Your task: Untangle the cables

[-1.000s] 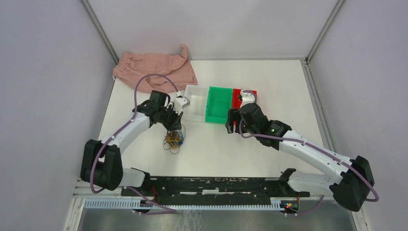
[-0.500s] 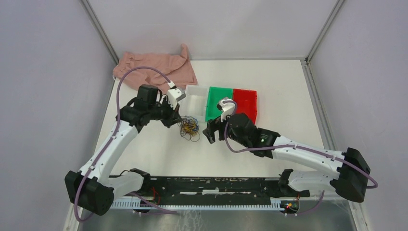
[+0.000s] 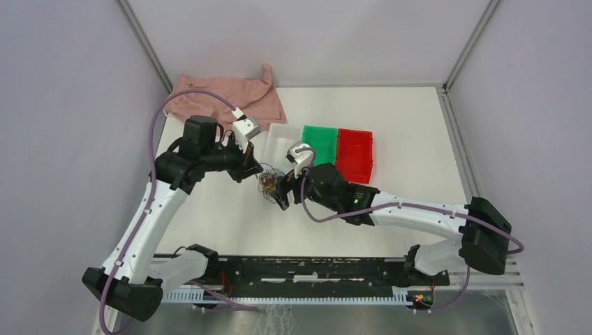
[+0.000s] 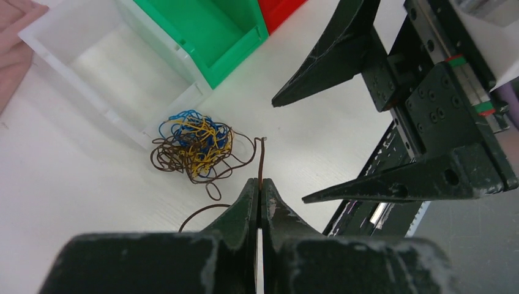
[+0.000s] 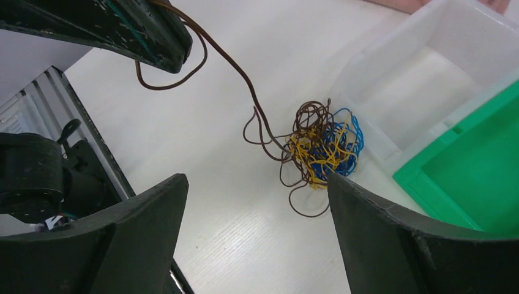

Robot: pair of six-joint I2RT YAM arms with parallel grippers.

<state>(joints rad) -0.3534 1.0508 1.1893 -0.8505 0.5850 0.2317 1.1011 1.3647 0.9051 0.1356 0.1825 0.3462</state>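
From above, you have the tangle of thin yellow-orange, blue and dark brown cables [image 3: 269,183] lying on the white tabletop [image 3: 405,118] between the two arms. It is just in front of the clear white plastic bin [image 3: 278,131], which stands in a row with a green plastic bin [image 3: 319,143] and a red plastic bin [image 3: 354,155]. A crumpled pink cloth [image 3: 223,98] sits at the far left. The left jaws are just left of the bunch and the right jaws just right of it. In the left wrist view, your left jaws are pressed together on a single dark brown strand [image 4: 261,160] that trails out of the bunch. The bunch itself rests on the tabletop beyond the tips, just beside the white bin's near corner. In the right wrist view, your right jaws are spread wide and hold nothing. The bunch lies beyond and between them, nearer the right-hand finger [image 5: 416,245] and apart from both, while the brown strand runs up to the left jaws at the upper left. You look to be at the step of drawing the brown cable out of the knot. The next move likely calls for you to lower the right jaws over the yellow and blue mass and close on it, clear of the brown strand. Then the left side can pull against an anchored bunch instead of dragging the whole tangle.
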